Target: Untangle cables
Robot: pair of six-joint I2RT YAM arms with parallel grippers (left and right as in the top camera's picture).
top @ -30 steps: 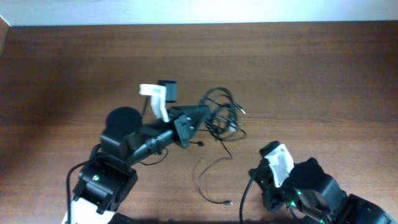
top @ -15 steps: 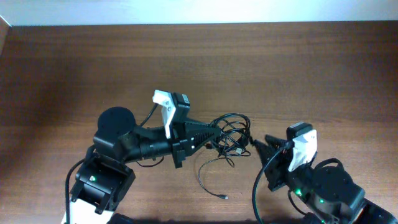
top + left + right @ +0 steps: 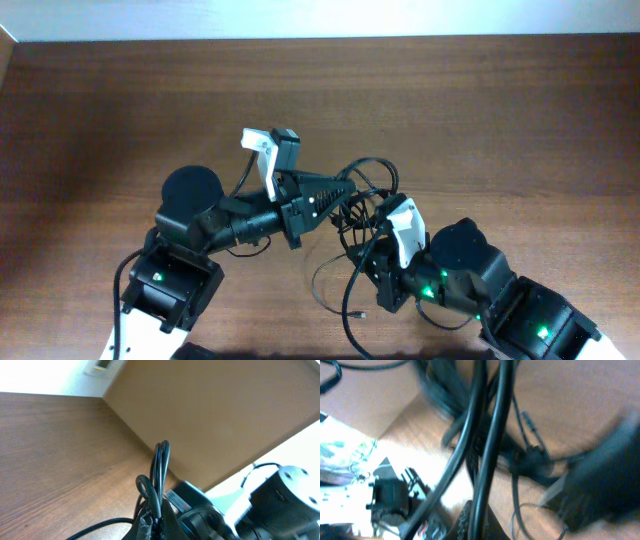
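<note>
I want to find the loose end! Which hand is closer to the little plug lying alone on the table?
Right. The right hand is at the cables, just beyond the little plug; the left hand grips them farther off.

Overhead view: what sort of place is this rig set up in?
Probably a robotics lab or office bench: a bare wooden table against a plain white wall, with the left arm and right arm working over loose cables.
</note>
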